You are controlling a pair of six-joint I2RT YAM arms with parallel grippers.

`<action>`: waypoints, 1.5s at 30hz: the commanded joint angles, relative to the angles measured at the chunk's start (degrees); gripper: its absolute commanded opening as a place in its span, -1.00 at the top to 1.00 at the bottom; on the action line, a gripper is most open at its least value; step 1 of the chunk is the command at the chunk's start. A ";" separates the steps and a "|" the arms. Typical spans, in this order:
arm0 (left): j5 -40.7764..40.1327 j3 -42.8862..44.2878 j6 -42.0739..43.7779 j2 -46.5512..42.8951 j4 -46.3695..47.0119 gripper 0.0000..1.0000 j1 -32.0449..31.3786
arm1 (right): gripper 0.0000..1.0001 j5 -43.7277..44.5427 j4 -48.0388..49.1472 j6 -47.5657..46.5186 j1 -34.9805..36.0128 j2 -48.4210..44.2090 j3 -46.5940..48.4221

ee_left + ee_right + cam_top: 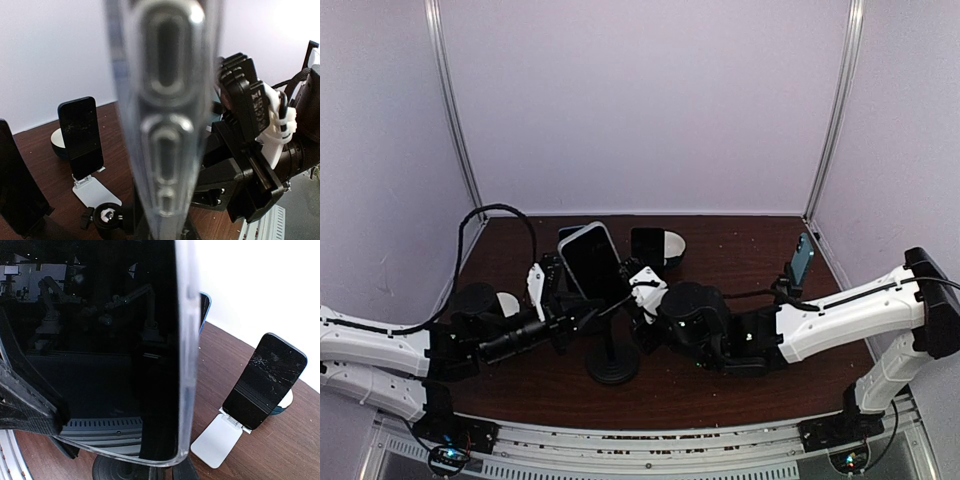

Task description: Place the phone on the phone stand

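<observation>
The phone point(592, 262), black-screened in a clear case, hangs tilted just above the black phone stand point(613, 372), whose round base sits mid-table. My left gripper point(570, 300) is shut on the phone's lower left, one finger on each face. In the left wrist view the phone point(165, 125) fills the middle edge-on, buttons toward the camera. My right gripper point(638, 290) is shut and lies close against the screen side at the phone's lower right. The phone point(100, 340) hides its fingers in the right wrist view. Below it shows the stand's base point(115, 471).
A cracked dark phone point(264, 382) leans on a small white stand point(216, 442) behind the work spot, also seen from the left wrist point(80, 132). A blue phone point(803, 258) stands upright at the right rear. Another dark slab point(20, 190) stands near the left arm.
</observation>
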 commanded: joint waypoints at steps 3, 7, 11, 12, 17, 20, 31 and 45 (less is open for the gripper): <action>-7.46 -3.18 3.10 -0.64 1.18 1.00 -1.82 | 1.00 -0.34 1.73 3.65 -1.01 0.32 0.91; -8.37 -3.79 5.04 0.93 -0.18 1.00 -1.75 | 1.00 -4.57 3.76 3.23 -1.26 -0.69 -0.60; -9.77 -1.78 5.63 4.81 -4.94 1.00 -1.80 | 1.00 -5.76 2.87 3.43 -1.57 -1.02 0.02; -10.88 -0.97 5.35 4.75 -7.79 1.00 -1.82 | 1.00 -6.11 2.70 4.29 -2.02 -1.27 0.02; -14.13 1.66 2.76 0.98 -25.66 1.00 -1.74 | 1.00 -3.60 1.17 8.34 -6.47 -4.02 -2.17; -14.06 0.16 -2.22 -2.26 -31.21 1.00 -1.69 | 1.00 -1.48 1.03 8.87 -7.01 -4.55 -2.63; -13.70 1.06 -3.34 -2.83 -39.13 1.00 -1.74 | 1.00 3.05 2.53 13.45 -11.51 -5.00 -5.80; -10.82 2.99 0.80 -6.69 -39.37 1.00 -2.22 | 1.00 -0.13 2.29 7.02 -11.39 -4.05 -1.96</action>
